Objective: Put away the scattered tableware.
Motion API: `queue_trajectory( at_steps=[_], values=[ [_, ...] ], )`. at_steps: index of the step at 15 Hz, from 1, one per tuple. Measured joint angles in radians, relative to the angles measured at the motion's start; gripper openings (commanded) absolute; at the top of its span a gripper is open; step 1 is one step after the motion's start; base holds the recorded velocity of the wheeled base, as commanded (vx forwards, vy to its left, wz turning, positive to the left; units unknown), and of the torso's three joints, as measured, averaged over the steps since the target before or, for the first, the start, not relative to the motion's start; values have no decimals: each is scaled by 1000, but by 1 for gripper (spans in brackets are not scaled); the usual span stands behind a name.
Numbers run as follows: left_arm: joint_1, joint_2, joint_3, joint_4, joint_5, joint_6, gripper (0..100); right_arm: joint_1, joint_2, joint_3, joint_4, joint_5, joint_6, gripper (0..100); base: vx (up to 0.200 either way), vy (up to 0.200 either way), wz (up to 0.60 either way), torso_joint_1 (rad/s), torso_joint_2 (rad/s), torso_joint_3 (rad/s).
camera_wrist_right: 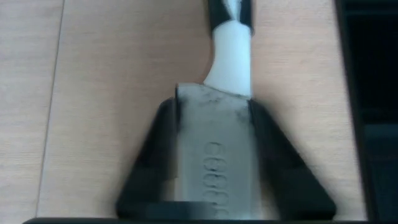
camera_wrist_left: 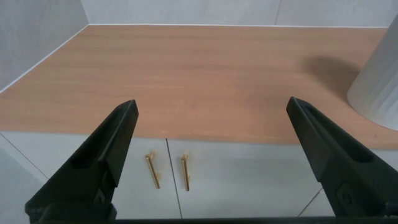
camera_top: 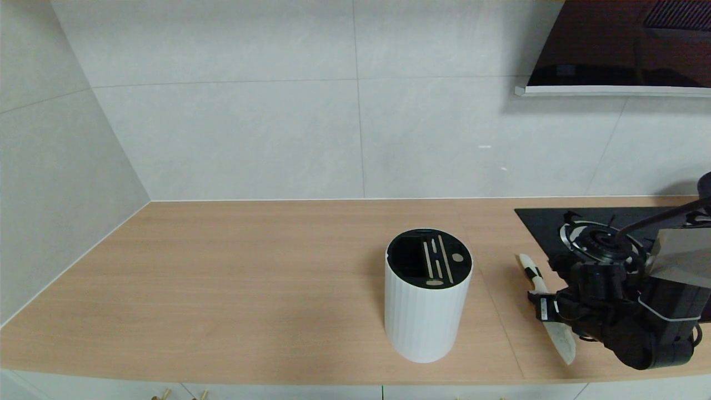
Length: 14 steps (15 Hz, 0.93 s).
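A knife (camera_top: 559,340) with a pale blade and a cream-and-black handle lies at an angle on the wooden counter (camera_top: 250,289), just left of the stove. My right gripper (camera_top: 547,308) is down over its middle. In the right wrist view the blade (camera_wrist_right: 214,168) sits between the two black fingers (camera_wrist_right: 163,134), which are just reaching its edges, so the gripper (camera_wrist_right: 213,109) is still closing on it. A white ribbed knife holder (camera_top: 426,300) with a black slotted top stands upright to the knife's left. My left gripper (camera_wrist_left: 211,155) hangs open and holds nothing, out past the counter's front edge.
A black gas stove (camera_top: 600,239) with a burner ring is set into the counter at the right, under a dark range hood (camera_top: 622,50). Tiled walls close the back and left. Cabinet doors with gold handles (camera_wrist_left: 152,171) lie below the counter edge. The holder's side (camera_wrist_left: 379,81) shows beside the left gripper.
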Motion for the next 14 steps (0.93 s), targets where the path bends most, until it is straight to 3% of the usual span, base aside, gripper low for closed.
queue_trajectory(
  at_steps=[4, 14],
  values=[
    [0, 0, 0, 0, 0, 0, 100, 1, 34, 2, -76, -37, -21, 0, 0, 0, 0, 0, 0, 0],
    [0, 0, 0, 0, 0, 1, 100, 3, -65, 52, -78, -36, -15, 0, 0, 0, 0, 0, 0, 0]
  ],
)
